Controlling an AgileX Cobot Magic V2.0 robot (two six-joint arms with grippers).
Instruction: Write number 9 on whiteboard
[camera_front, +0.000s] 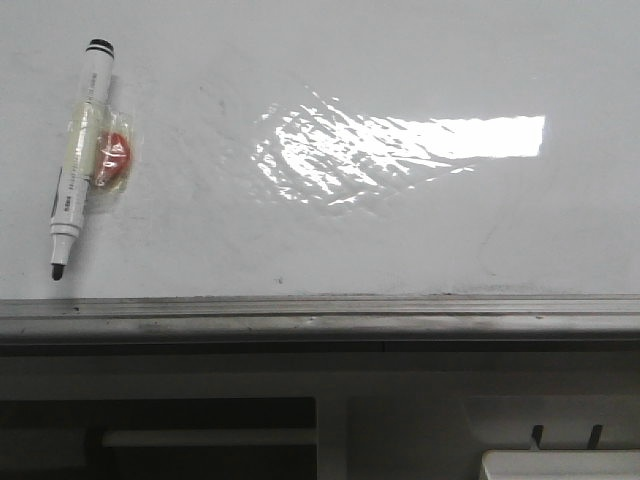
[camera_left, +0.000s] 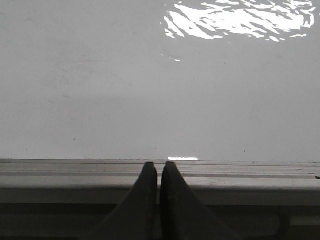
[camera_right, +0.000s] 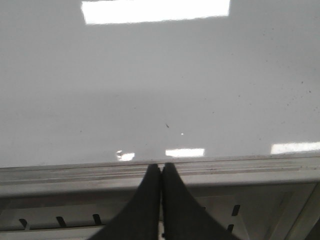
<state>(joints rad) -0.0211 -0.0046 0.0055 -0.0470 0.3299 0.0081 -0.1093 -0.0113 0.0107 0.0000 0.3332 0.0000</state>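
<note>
Our left gripper (camera_left: 158, 172) and right gripper (camera_right: 161, 172) are both pressed together, holding nothing, at the near edge of the whiteboard (camera_front: 400, 230). A marker (camera_front: 80, 150) lies near its left edge.

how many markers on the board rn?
1. A single marker lies on the whiteboard at its left side in the front view, uncapped tip toward the grey edge rail, with something red and taped at its middle. Neither wrist view shows another.
</note>
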